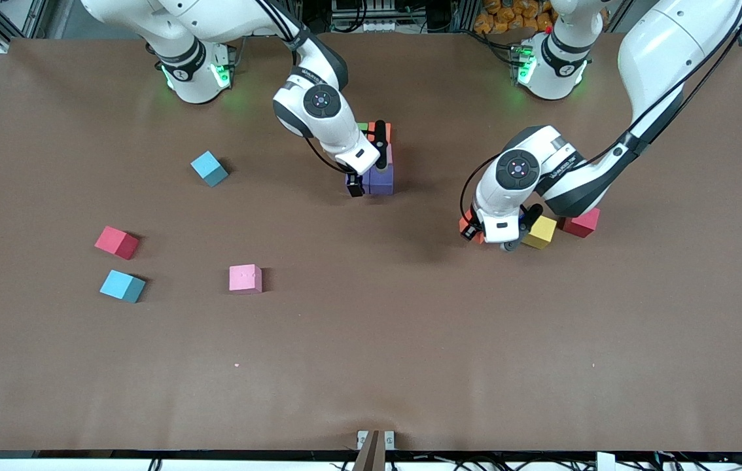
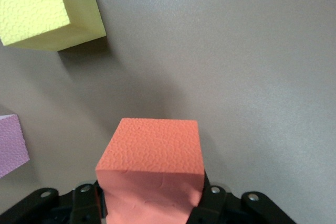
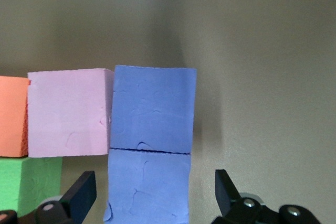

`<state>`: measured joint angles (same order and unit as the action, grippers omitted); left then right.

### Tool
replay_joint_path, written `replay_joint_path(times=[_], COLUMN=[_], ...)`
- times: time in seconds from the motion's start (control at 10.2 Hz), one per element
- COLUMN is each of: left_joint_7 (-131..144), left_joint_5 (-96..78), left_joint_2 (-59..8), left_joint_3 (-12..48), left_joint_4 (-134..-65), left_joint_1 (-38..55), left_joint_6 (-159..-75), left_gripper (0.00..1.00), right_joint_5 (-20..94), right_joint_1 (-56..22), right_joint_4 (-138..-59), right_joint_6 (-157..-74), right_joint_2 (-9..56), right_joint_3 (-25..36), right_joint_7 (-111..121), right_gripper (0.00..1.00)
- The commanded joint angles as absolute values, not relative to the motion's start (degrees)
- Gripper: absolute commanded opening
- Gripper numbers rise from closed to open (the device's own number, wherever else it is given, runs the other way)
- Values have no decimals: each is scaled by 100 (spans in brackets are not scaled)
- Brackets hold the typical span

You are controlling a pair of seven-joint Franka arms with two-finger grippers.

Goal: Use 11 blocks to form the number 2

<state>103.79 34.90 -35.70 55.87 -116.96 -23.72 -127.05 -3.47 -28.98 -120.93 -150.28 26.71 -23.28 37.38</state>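
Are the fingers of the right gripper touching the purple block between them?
Apart. In the right wrist view, the right gripper is open, and bare table shows between each finger and the purple block.

Tabletop (image 1: 371, 340): brown, matte, carrying loose foam cubes and one started cluster.

Toward the right arm's end:
- cyan cube (image 1: 209, 168), farthest of this group from the front camera;
- red cube (image 1: 116, 242);
- second cyan cube (image 1: 122, 286), just nearer the front camera than the red cube;
- pink cube (image 1: 245, 278), apart from the others.

Near the middle, close to the bases: cluster of touching cubes: two purple cubes (image 3: 151, 145) in line, a lilac cube (image 3: 69, 112) beside one, then an orange cube (image 3: 13, 116) and a green cube (image 3: 31, 184).

Toward the left arm's end:
- yellow cube (image 1: 540, 231);
- dark red cube (image 1: 582, 222), just beside it.
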Motion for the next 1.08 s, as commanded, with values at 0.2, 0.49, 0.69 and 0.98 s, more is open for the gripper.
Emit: replay_joint_path(times=[0.2, 0.49, 0.69, 0.98], left_joint_7=[10985, 11477, 11994, 13232], left_joint_5=[3498, 3016, 2787, 2418], left_joint_2=[-3533, -3542, -3542, -3655], left_joint_3=[5616, 5616, 5616, 5599], left_joint_4=[-11523, -11251, -11101, -10575], left_joint_1=[-2259, -1733, -1286, -241], left_joint_6=[-12630, -12621, -12630, -12621], left_gripper=[40, 40, 40, 40], right_joint_5=[316, 299, 246, 176], right_joint_1=[-2690, -2008, -1147, 329], right_joint_4=[-12085, -12085, -12085, -12007], right_joint_6=[-13854, -13274, -13079, -12963], right_joint_2=[1996, 1163, 810, 790], right_joint_3=[-2513, -2496, -2487, -2408], right_joint_7=[3735, 3814, 3964, 4636], right_gripper=[100, 100, 100, 100])
